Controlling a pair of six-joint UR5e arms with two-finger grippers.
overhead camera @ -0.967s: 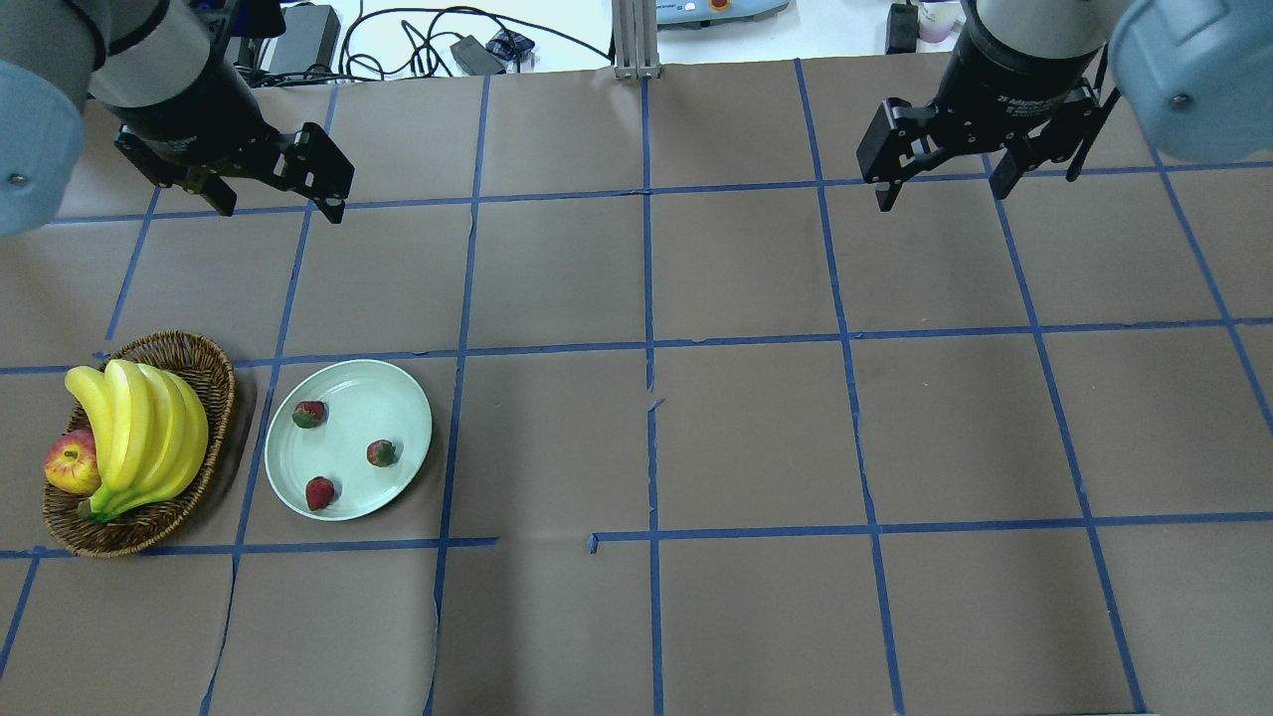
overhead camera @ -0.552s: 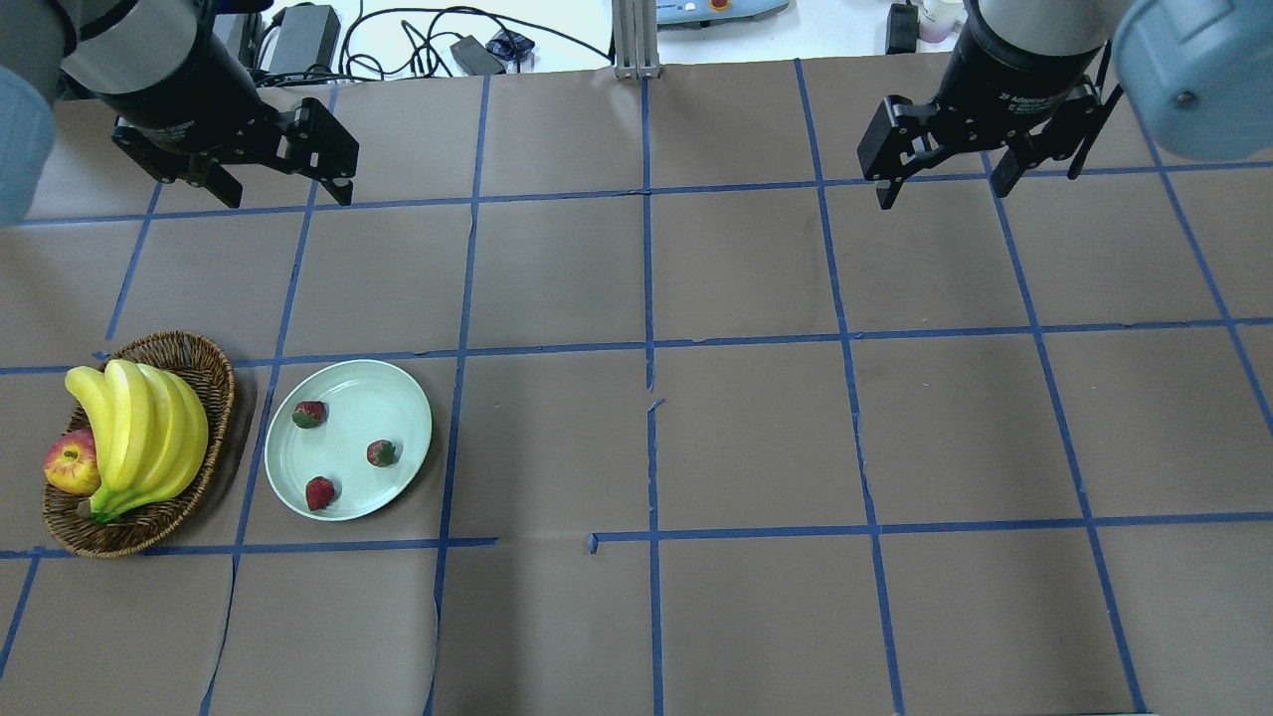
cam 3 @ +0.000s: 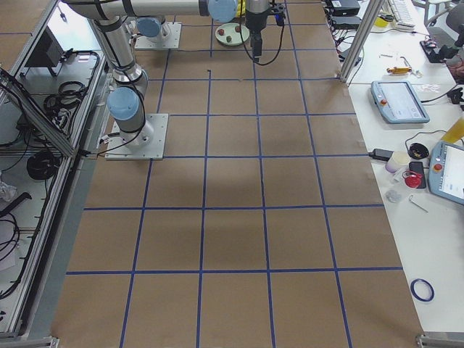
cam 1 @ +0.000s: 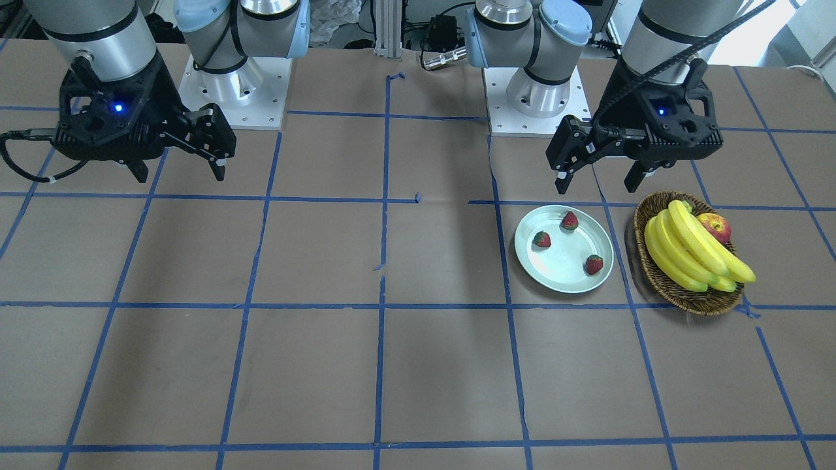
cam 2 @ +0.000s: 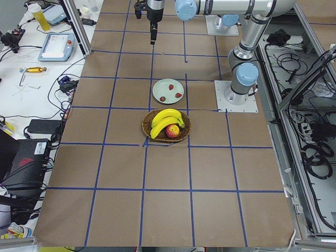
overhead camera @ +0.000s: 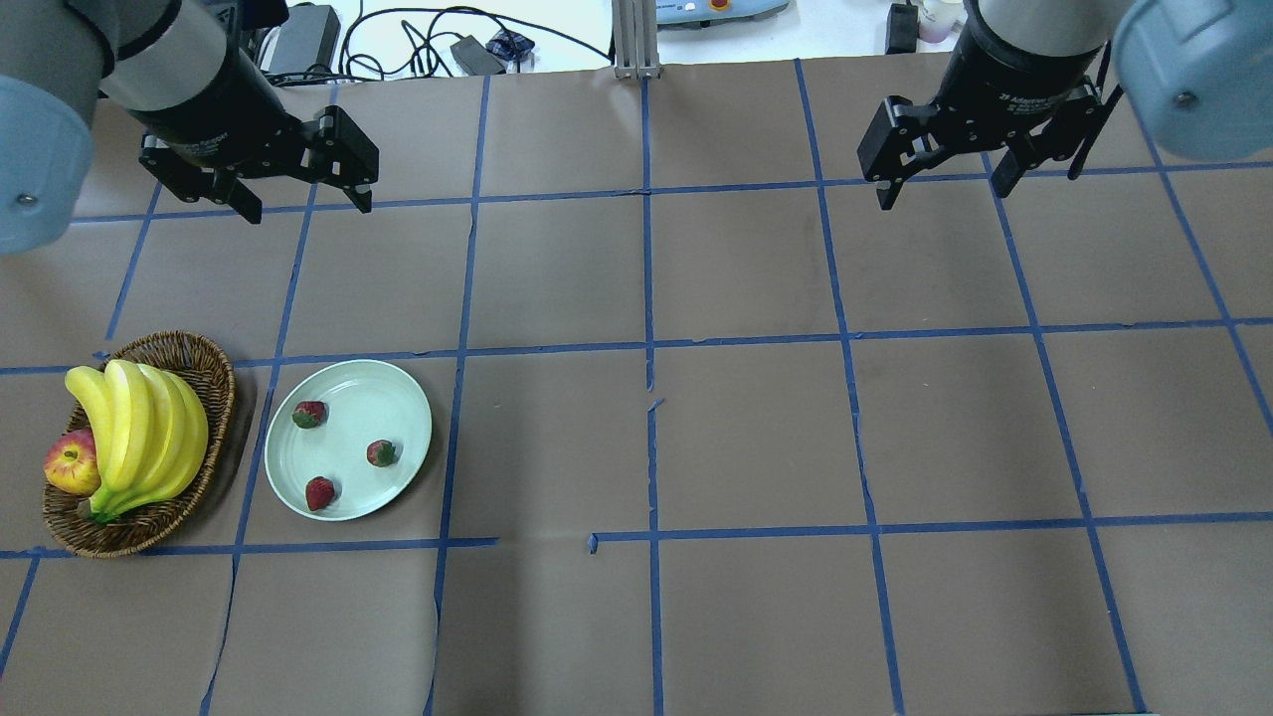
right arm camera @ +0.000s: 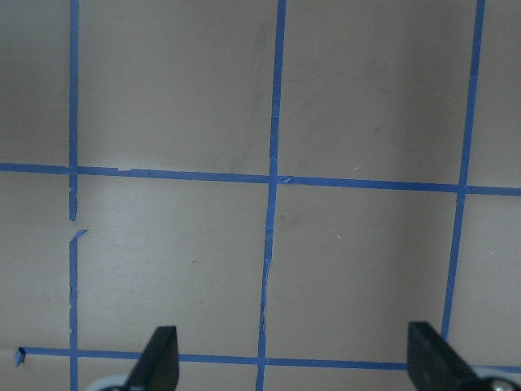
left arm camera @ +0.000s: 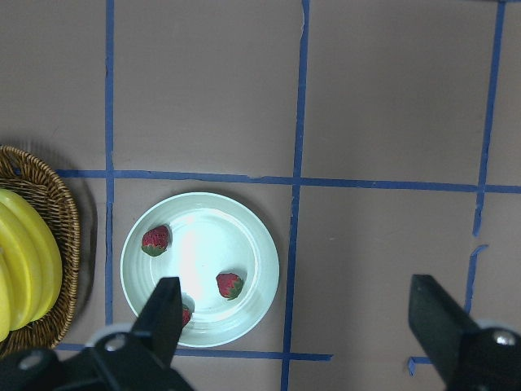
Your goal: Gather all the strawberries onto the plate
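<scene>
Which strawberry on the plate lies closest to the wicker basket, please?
The strawberry uppermost in the overhead view, by the plate's rim facing the basket; the other two lie farther off.

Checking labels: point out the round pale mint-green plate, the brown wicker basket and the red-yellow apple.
round pale mint-green plate (overhead camera: 350,428), overhead view, bare centre.
brown wicker basket (overhead camera: 179,340), overhead view, woven rim.
red-yellow apple (overhead camera: 70,464), overhead view, its middle.

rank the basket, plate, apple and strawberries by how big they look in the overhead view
1. basket
2. plate
3. apple, partly hidden behind the bananas
4. strawberries, smallest; the three look about alike, so no order among them
</scene>
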